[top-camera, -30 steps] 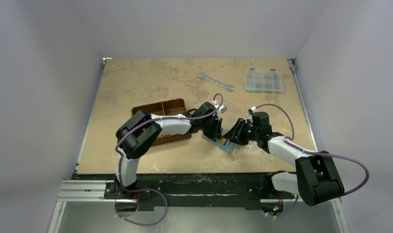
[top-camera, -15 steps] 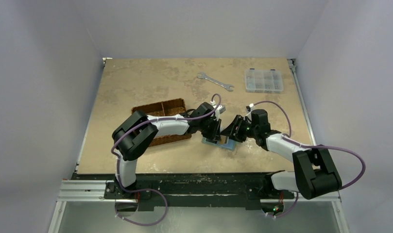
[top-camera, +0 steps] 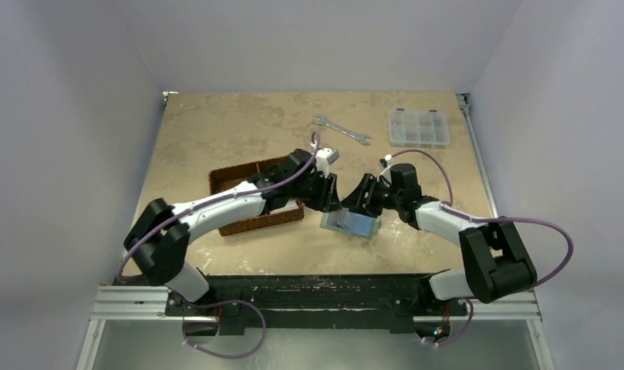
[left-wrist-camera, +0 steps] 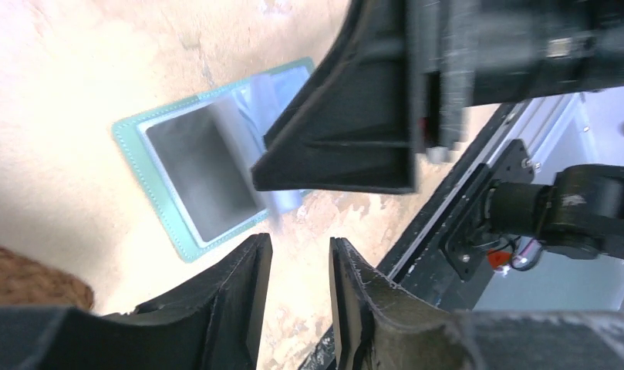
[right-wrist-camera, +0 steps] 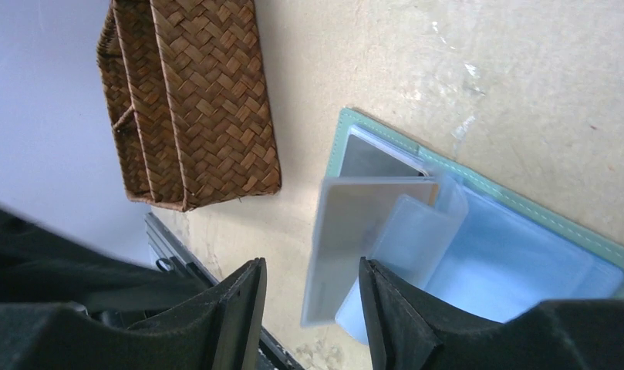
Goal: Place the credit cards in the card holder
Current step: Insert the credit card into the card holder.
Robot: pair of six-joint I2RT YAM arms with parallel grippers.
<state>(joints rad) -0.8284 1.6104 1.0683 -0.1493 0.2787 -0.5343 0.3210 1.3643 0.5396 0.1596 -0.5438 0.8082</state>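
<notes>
Black two-finger left gripper [top-camera: 329,194] and right gripper [top-camera: 356,202] meet almost tip to tip at the centre of the overhead view. Just below them the oblong blue-green card holder [top-camera: 353,225] lies open on the tan table [top-camera: 216,131]. A brown woven basket [top-camera: 247,173] sits to the left. A steel wrench [top-camera: 341,129] and a clear plastic compartment box [top-camera: 419,127] lie at the upper right.

Left wrist view: the left gripper [left-wrist-camera: 299,297], at the bottom edge, has its fingers a narrow gap apart with nothing between them. The card holder [left-wrist-camera: 204,173] lies open at centre left, and one finger of the right gripper crosses in front of its right part.

Right wrist view: the right gripper [right-wrist-camera: 312,312], at the bottom edge, has its fingers partway apart. A pale translucent sleeve flap [right-wrist-camera: 347,231] of the card holder stands in line with the gap, and whether the fingers touch it cannot be told. No credit card can be picked out for certain.
</notes>
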